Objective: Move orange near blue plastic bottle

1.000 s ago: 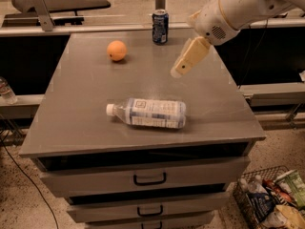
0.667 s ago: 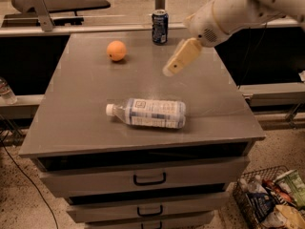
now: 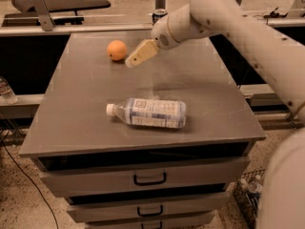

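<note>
- My gripper (image 3: 134,59) hangs low over the far part of the cabinet top, its tip angled down at the orange and just beside it, with no contact that I can make out. I cannot tell from here whether it is spread or pressed together.
- The arm (image 3: 224,18) comes in from the right of the picture and slants down across the back edge. I judge this lets the gripper meet the fruit from the side rather than from straight above.
- The orange (image 3: 116,50) sits alone toward the far left of the top, free on every side, so a grasp should have room.
- The bottle (image 3: 150,113) lies on its side nearer the front edge, white cap pointing left, well apart from the orange. The bare surface around it leaves space to set the fruit down close by.
- A can (image 3: 159,13) stands at the back edge, mostly hidden behind the arm, and has no part in this job.
- The cabinet top (image 3: 71,123) is flat grey metal over a stack of drawers (image 3: 150,178).
- A second ago the gripper was over by the can; it has since crossed the top to the orange. Orange and bottle lie where they did, and the can, then in plain sight, is now largely covered.
</note>
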Controlling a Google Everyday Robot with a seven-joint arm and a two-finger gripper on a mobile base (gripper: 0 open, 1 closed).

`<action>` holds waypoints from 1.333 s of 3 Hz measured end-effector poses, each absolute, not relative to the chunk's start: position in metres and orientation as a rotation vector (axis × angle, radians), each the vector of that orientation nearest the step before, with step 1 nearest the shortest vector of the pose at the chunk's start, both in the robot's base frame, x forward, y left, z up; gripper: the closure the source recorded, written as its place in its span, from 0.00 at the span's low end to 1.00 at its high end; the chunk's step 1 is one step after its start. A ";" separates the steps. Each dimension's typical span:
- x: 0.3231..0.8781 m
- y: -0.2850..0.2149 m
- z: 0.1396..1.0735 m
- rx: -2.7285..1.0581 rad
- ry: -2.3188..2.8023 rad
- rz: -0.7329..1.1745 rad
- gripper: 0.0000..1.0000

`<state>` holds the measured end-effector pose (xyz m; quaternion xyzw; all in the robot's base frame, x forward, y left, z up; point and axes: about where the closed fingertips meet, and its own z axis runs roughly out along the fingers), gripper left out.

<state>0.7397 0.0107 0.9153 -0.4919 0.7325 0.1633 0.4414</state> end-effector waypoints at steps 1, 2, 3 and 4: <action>0.771 0.056 0.896 -1.210 1.817 0.496 0.00; 0.794 0.094 0.872 -1.211 1.837 0.568 0.00; 0.809 0.116 0.861 -1.206 1.844 0.604 0.00; 0.820 0.122 0.857 -1.184 1.848 0.590 0.14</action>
